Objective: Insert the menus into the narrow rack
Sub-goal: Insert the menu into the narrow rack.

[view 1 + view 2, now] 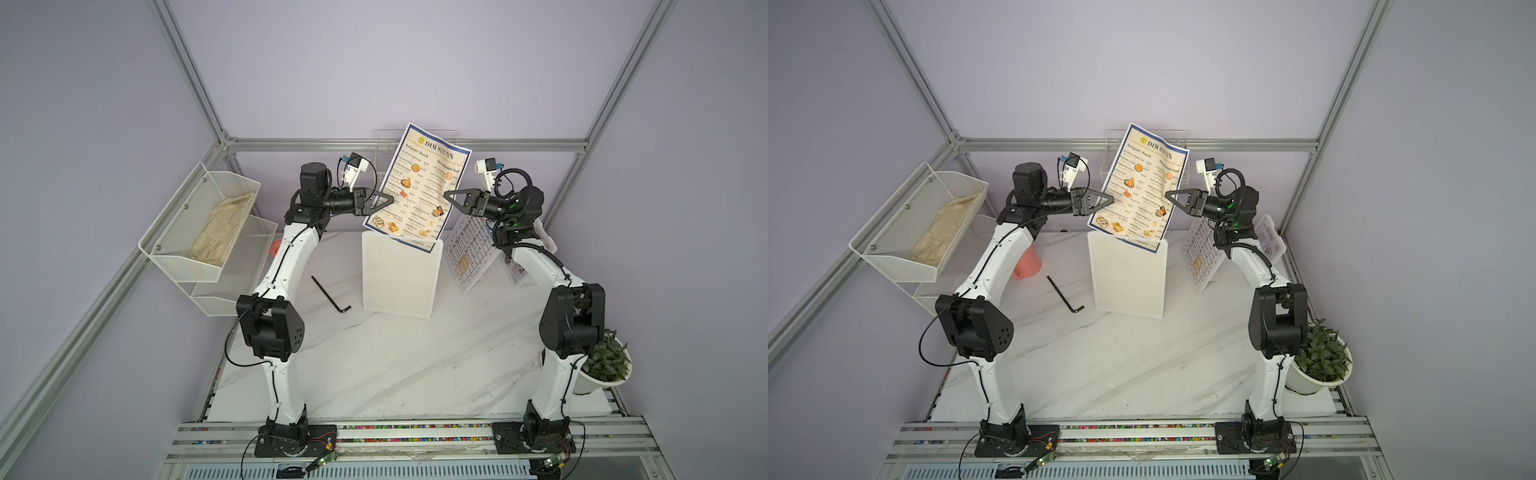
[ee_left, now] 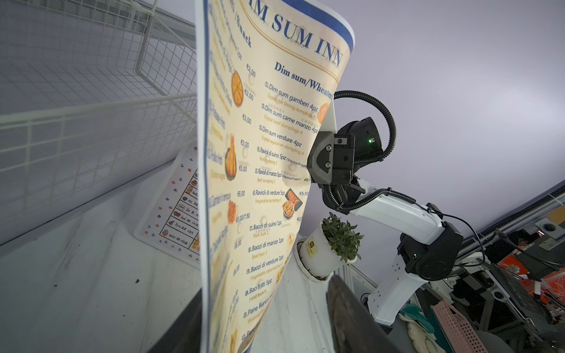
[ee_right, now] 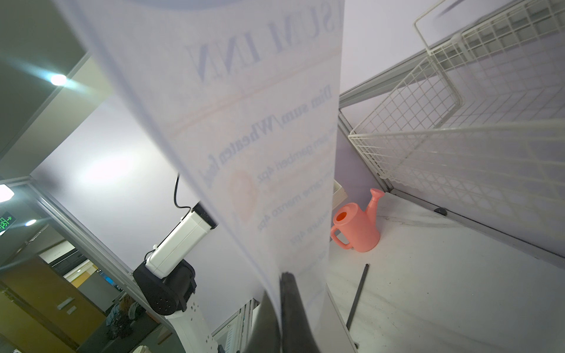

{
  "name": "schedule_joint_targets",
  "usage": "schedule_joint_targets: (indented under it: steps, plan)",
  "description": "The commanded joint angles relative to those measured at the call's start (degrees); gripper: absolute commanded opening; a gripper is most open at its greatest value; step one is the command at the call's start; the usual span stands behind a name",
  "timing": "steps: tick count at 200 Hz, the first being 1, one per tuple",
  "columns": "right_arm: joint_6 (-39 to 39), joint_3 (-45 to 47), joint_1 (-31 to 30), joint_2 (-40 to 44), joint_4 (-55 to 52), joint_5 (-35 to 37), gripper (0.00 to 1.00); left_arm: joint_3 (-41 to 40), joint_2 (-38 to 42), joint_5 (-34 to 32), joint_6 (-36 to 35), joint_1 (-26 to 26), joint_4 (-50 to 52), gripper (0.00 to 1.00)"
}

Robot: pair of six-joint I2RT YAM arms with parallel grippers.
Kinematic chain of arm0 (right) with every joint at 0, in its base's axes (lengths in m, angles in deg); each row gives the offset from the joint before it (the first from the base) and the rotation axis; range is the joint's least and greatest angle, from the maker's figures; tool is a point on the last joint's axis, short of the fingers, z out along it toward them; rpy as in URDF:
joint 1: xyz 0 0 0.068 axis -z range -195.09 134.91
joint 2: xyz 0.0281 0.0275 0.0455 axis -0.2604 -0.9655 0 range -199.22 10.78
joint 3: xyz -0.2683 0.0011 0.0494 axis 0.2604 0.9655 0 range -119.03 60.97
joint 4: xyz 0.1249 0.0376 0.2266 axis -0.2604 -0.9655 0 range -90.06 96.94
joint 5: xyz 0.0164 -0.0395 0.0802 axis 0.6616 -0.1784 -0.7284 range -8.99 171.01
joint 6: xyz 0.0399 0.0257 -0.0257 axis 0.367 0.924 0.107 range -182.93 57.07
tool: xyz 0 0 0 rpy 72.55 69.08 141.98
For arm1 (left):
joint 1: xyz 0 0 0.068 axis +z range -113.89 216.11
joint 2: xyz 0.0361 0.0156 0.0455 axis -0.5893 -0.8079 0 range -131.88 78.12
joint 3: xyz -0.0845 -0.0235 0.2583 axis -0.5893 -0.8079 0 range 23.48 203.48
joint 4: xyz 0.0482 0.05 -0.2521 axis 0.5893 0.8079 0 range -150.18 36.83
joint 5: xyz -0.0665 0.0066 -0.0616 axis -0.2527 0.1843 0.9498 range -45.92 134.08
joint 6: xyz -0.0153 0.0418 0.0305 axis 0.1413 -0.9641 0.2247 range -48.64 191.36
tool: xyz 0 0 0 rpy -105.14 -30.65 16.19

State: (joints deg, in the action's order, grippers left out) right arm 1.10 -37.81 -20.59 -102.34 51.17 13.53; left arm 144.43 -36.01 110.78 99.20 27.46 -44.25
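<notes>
**Task status:** no menu shows in the wire rack on the back wall, so all three insertions are judged to remain.

**Menu in hand:** the DIM SUM INN menu is off the bench. It is tilted, in front of the wire rack and above a white upright panel. In both top views its lower edge overlaps the panel's top.

- The right gripper grips the sheet's right edge, with its fingers pressed together on the paper.
- The left gripper is at the left edge. Its fingers stand spread with the sheet passing between them, so they are not clamping it.

**Menus waiting:** the white table sheet and the small card lean on the right side of the bench, partly behind the right arm.

**Work remaining:** the first insertion appears to be under way. The held sheet must be raised, squared to the rack opening and lowered in, and the two leaning menus follow.
</notes>
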Motion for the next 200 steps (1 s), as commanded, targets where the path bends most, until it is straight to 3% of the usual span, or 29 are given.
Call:
schedule_joint_targets:
  steps: [1, 37, 65, 98, 112, 126, 173, 200]
  plan:
    - [-0.44, 0.24, 0.23, 2.59, 2.35, -0.27, 0.0, -0.31, -0.21, 0.12, -0.5, 0.38, -1.22, 0.55]
    - [-4.12, 2.72, 0.27, 4.66, -1.85, 6.09, 0.03, 0.35, -0.66, 0.1, -0.41, 0.27, -1.18, 0.5]
    - [-7.68, 4.99, 0.22, 6.15, -5.96, 11.01, 0.14, 0.91, -1.16, 0.22, -0.33, 0.16, -1.26, 0.46]
    - [-6.26, 5.2, -0.16, 5.31, -5.04, 11.94, 0.27, 1.31, -1.45, 0.37, -0.28, -0.14, -1.3, 0.45]
    - [-6.0, 4.81, -0.54, 4.75, -5.11, 12.02, 0.27, 1.43, -1.47, 0.38, -0.24, -0.14, -1.25, 0.45]
    - [-6.36, 4.74, -0.76, 4.69, -5.58, 12.67, 0.27, 1.38, -1.51, 0.37, -0.24, -0.16, -1.27, 0.44]
    - [-8.45, 1.03, -0.82, 3.31, -9.21, 10.44, 0.07, 1.47, -0.73, 0.01, -0.57, -0.14, -1.27, 0.44]
    - [-8.83, -1.66, -0.82, 1.99, -10.95, 6.85, 0.01, 1.59, -0.58, 0.03, -0.5, -0.06, -1.25, 0.55]
